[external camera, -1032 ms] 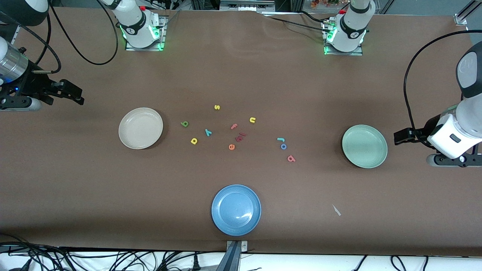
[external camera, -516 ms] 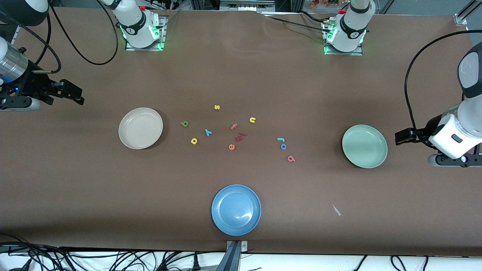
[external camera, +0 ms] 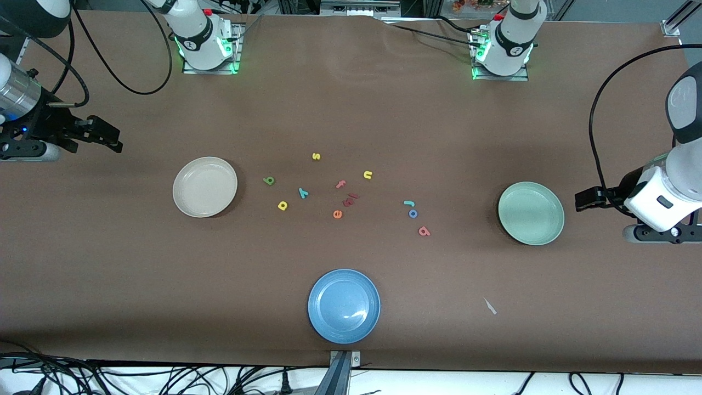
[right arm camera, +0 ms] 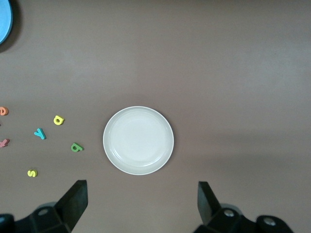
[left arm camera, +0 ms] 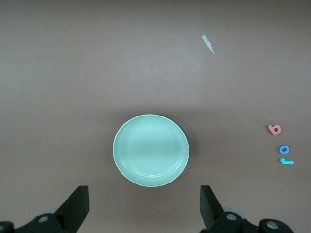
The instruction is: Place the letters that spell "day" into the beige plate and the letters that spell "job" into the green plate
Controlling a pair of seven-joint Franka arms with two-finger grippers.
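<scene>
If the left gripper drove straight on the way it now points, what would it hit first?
Probably the green plate: it lies centred ahead of the open left gripper. No letter is on that line, though depth is hard to judge.

A blue plate (external camera: 344, 305) sits on the brown desk (external camera: 109, 263), nearest the front camera. Farther back lie a yellow s (external camera: 316, 156), yellow n (external camera: 368, 175), salmon f (external camera: 341, 184) and orange e (external camera: 337, 214). A pale scrap (external camera: 490, 306) lies toward the left arm's end.

blue plate (right arm camera: 4, 22): cut off at right wrist view's edge | dark red pieces (external camera: 351, 199): shapes unreadable
</scene>
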